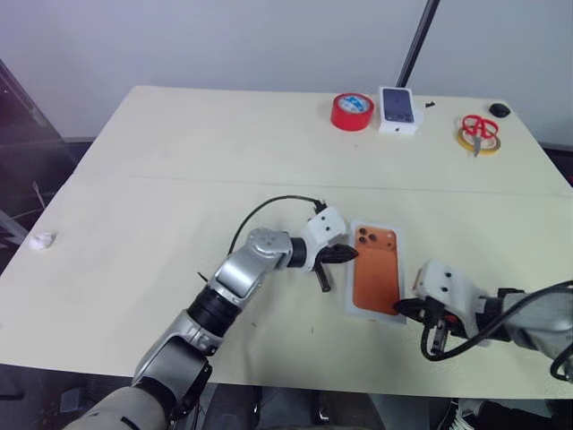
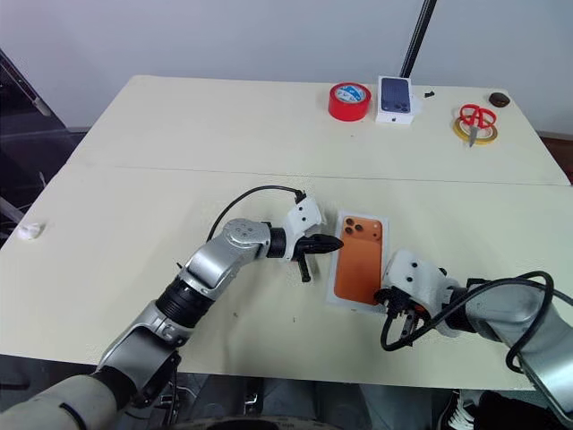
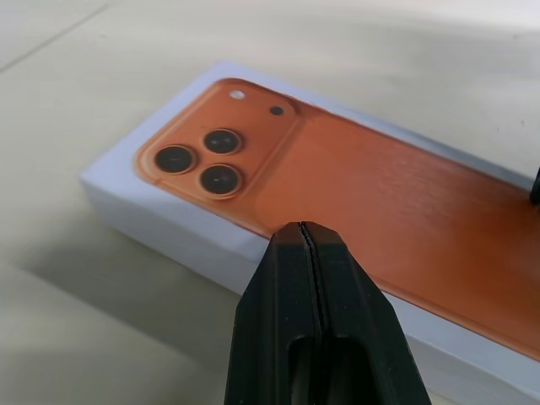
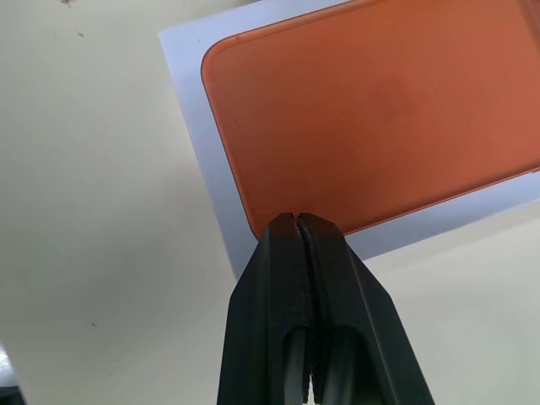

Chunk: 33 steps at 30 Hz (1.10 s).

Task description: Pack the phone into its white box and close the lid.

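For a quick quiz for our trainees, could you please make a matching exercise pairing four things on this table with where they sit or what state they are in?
Things:
1. lid
2. red tape roll
3. scissors
4. left gripper

Places or states:
A. lying on a yellow tape ring near the far right corner
B. shut, at the lid's left edge
C. printed face up, between the two grippers
D. at the far edge, just left of the small white box

Pairs: 1-C, 2-D, 3-A, 4-B
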Tool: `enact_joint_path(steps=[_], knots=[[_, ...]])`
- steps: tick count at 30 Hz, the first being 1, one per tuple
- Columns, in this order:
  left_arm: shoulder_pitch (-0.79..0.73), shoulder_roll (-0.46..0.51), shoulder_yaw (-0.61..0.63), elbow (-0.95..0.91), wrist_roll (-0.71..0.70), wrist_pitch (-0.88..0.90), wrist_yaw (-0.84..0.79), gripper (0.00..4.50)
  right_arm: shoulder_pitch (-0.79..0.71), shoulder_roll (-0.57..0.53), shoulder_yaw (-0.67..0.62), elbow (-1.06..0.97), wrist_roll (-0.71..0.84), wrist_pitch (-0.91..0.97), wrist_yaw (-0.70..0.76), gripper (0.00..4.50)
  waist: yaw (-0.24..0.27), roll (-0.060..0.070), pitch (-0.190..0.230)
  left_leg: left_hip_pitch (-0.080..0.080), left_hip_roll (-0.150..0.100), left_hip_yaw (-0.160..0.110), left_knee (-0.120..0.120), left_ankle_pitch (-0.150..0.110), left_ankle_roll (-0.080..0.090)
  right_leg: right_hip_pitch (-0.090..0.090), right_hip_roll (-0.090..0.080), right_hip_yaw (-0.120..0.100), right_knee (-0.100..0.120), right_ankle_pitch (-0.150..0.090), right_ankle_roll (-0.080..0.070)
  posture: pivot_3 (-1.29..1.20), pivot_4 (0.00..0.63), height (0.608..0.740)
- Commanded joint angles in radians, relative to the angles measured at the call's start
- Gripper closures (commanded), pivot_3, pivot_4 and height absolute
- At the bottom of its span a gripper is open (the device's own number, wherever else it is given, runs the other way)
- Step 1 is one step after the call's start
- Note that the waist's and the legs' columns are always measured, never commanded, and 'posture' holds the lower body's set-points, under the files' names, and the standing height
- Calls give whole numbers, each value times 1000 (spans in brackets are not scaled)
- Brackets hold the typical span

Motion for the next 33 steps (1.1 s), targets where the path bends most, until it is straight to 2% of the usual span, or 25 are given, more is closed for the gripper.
enact_joint_path(steps=[1,4,9,15,21,25,33], knots=[[4,4,-24,9,24,-12,-11,4500,21,-5,41,0,-33,-3,-17,4442,0,-1,-1,3,0,0,0,-1,1,3,0,0,-1,0,0,0,150,718],[16,14,15,-10,12,-10,-6,4500,-3,15,28,3,-27,-14,-27,4442,-1,-1,-1,10,0,0,-1,-2,3,11,0,0,-3,-1,1,0,150,718],[55,82,161,-94,-49,-10,9,4500,-134,120,-53,63,-1,-37,-90,4442,-12,-1,-1,10,1,1,-2,-2,3,9,0,1,-1,-1,1,0,150,718],[207,291,447,-284,-149,49,38,4500,-304,240,-135,279,4,-133,-147,4442,-24,0,0,10,2,1,-2,-2,3,8,-1,1,0,-1,1,0,150,718],[376,445,692,-334,-209,63,70,4500,-418,305,-140,417,54,-169,-128,4442,-22,0,0,10,1,1,-3,-2,3,8,-3,1,0,-1,1,0,150,718],[453,494,774,-341,-223,51,87,4500,-454,320,-83,493,30,-207,-111,4442,-18,0,0,9,1,1,-3,-2,2,8,-5,0,-1,-1,1,0,150,718],[533,489,810,-386,-251,67,148,4500,-456,373,-27,577,6,-289,-105,4442,-24,0,0,9,1,2,-4,-2,2,7,-6,0,-1,-1,1,0,150,718]])
